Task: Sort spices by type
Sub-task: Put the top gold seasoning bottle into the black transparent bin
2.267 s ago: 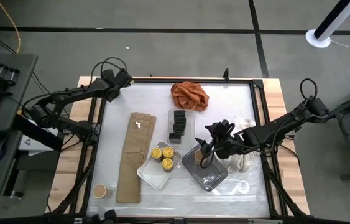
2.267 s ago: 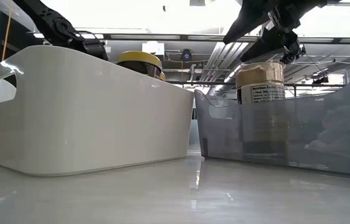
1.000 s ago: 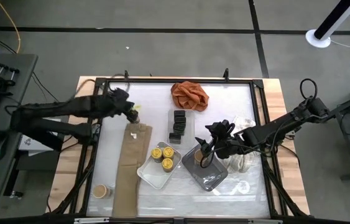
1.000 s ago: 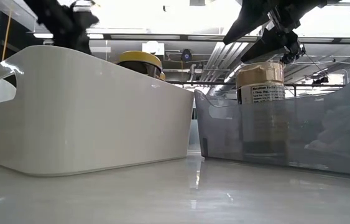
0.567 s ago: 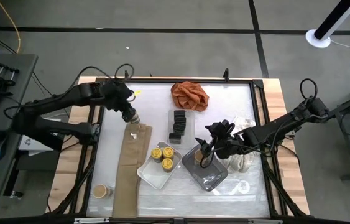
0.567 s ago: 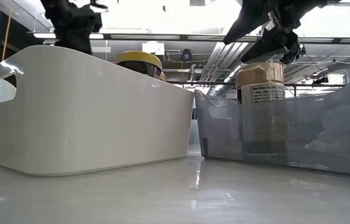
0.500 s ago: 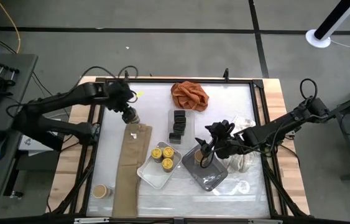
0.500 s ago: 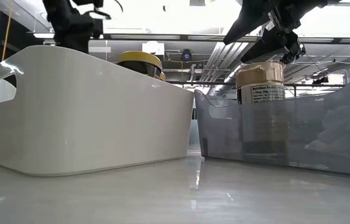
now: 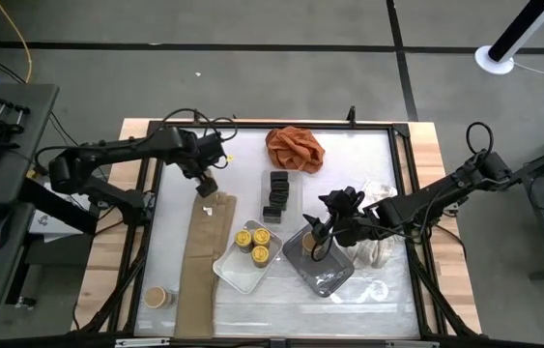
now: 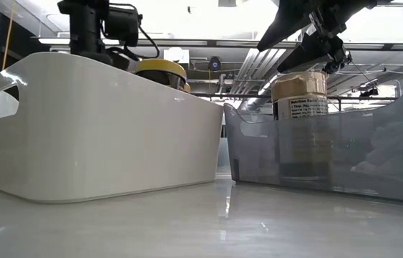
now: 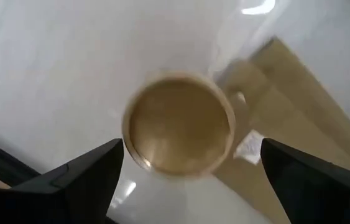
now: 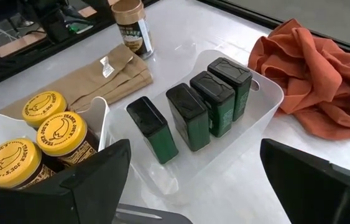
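The left hand (image 9: 204, 183) hangs over the worktop (image 9: 233, 155) at about ten o'clock from its middle, fingers spread wide and holding nothing. Directly beneath it, seen from its wrist, stands a tan-lidded jar (image 11: 179, 122), upright on the white surface just beside the top end of a long tan fabric strip (image 9: 204, 251). A second tan-lidded jar (image 9: 157, 296) sits off at eight o'clock, near the strip's lower end.

Near the centre, a white tray (image 9: 236, 274) holds the yellow-lidded jars (image 9: 255, 246), clustered together; I can count only two or three from above. Just up from it, toward twelve o'clock, four black boxes (image 12: 190, 113) stand in a row inside a clear tray (image 12: 263, 93), with an orange cloth (image 9: 295, 147) crumpled beyond them.

The right hand (image 9: 321, 235) hovers at about four o'clock from centre, above a grey tray (image 9: 334, 276), its fingers wide apart and gripping nothing. Under it, a third tan-lidded jar (image 10: 299, 125) stands upright in that tray, its lid clear of the fingers.
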`<state>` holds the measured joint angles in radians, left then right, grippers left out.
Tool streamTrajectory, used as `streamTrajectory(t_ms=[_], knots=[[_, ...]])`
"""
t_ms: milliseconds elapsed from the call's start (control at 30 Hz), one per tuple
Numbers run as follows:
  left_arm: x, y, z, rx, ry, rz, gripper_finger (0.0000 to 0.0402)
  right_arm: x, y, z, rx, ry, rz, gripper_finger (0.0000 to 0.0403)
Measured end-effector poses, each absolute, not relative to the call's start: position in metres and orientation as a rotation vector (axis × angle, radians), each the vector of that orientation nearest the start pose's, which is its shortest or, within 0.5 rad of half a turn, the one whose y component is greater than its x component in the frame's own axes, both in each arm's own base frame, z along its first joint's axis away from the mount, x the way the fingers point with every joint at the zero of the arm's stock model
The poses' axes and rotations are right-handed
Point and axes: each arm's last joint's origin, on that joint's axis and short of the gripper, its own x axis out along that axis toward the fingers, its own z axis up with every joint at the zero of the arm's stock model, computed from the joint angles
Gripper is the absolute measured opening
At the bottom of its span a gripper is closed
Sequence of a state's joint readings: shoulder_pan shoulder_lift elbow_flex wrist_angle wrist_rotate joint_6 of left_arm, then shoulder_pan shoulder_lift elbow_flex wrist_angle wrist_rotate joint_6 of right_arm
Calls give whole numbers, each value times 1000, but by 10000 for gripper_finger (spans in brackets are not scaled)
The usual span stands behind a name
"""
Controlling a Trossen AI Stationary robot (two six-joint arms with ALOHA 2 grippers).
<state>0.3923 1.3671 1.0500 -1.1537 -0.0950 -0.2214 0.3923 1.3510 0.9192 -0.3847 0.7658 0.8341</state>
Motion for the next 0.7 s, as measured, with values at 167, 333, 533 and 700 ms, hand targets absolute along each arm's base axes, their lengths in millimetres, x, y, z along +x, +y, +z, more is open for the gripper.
streamTrajectory(t_ms=[167, 333, 533, 700], knots=[[211, 91, 248, -373, 1384, 584, 367, 258, 85, 248, 354, 494, -584, 355], [216, 93, 244, -361, 1388, 574, 367, 258, 85, 248, 354, 494, -584, 355], [224, 102, 227, -365, 1453, 572, 367, 258, 86, 248, 355, 496, -582, 355], [228, 105, 217, -381, 1505, 582, 361, 258, 86, 248, 356, 497, -581, 354]])
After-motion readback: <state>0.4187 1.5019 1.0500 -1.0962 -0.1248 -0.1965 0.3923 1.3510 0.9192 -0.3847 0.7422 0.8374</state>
